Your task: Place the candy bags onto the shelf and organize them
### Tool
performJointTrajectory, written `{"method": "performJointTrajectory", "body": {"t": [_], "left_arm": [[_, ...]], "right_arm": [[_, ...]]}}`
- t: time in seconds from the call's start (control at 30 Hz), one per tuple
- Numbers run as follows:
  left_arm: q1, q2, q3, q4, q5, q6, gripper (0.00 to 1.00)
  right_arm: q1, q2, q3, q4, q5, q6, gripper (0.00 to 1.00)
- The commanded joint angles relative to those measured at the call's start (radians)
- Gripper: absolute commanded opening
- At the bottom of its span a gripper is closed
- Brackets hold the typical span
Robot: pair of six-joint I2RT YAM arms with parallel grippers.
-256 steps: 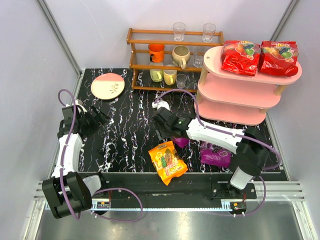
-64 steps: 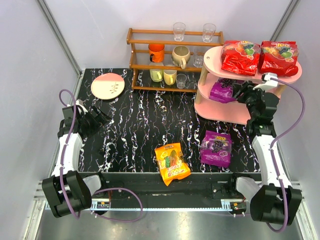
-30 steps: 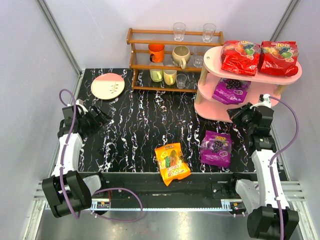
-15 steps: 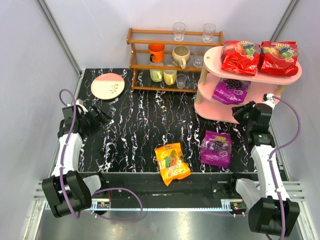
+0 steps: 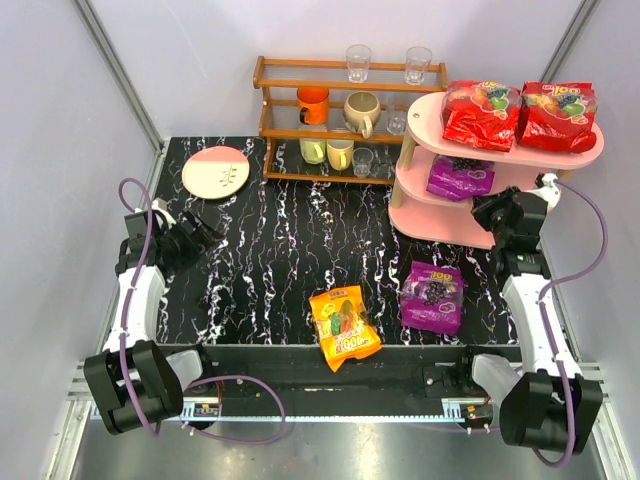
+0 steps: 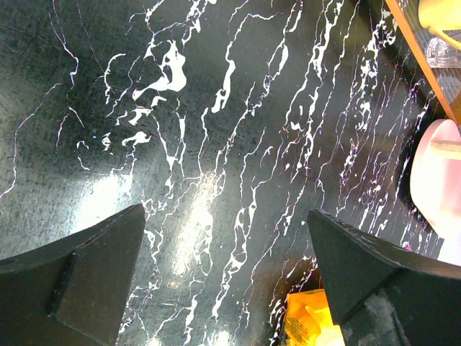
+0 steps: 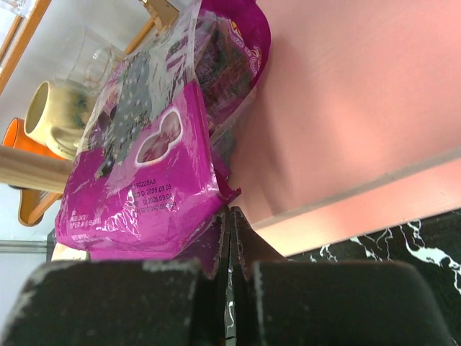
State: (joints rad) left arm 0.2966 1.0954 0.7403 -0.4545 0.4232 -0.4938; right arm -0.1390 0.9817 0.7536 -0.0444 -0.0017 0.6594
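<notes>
Filling the pale-walled booth [image 5: 190, 60], black veined marble tabletop [image 5: 270, 255]; left tool [image 6: 225, 216] gaping empty, right tool [image 7: 230, 220] pinched shut, empty.

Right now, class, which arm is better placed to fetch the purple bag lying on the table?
Right, probably. The right gripper sits by the shelf, on the same side as that purple bag; the left gripper rests far across the table.

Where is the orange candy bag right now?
In the top view, the orange candy bag lies on the black table near its front edge, just left of a purple candy bag.
</notes>
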Motion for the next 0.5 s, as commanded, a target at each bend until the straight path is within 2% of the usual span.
{"method": "performJointTrajectory", "body": {"t": [0.0, 0.13, 0.2, 0.33, 0.47], "left_arm": [[0.006, 0.001, 0.022, 0.034, 0.015, 0.009, 0.99], [0.006, 0.001, 0.024, 0.034, 0.017, 0.011, 0.99], [0.006, 0.000, 0.024, 0.034, 0.017, 0.009, 0.99], [0.007, 0.000, 0.025, 0.036, 0.020, 0.008, 0.99], [0.007, -0.005, 0.025, 0.036, 0.019, 0.008, 0.99]], "right_arm": [[-0.005, 0.044, 0.073, 0.107, 0.031, -0.021, 0.00], [-0.005, 0.029, 0.069, 0.092, 0.017, -0.029, 0.00], [-0.005, -0.032, 0.052, 0.052, 0.009, -0.037, 0.02], [-0.005, -0.141, 0.036, -0.136, 0.006, -0.037, 0.19], [-0.005, -0.161, 0.049, -0.427, -0.053, -0.012, 0.35]]}}
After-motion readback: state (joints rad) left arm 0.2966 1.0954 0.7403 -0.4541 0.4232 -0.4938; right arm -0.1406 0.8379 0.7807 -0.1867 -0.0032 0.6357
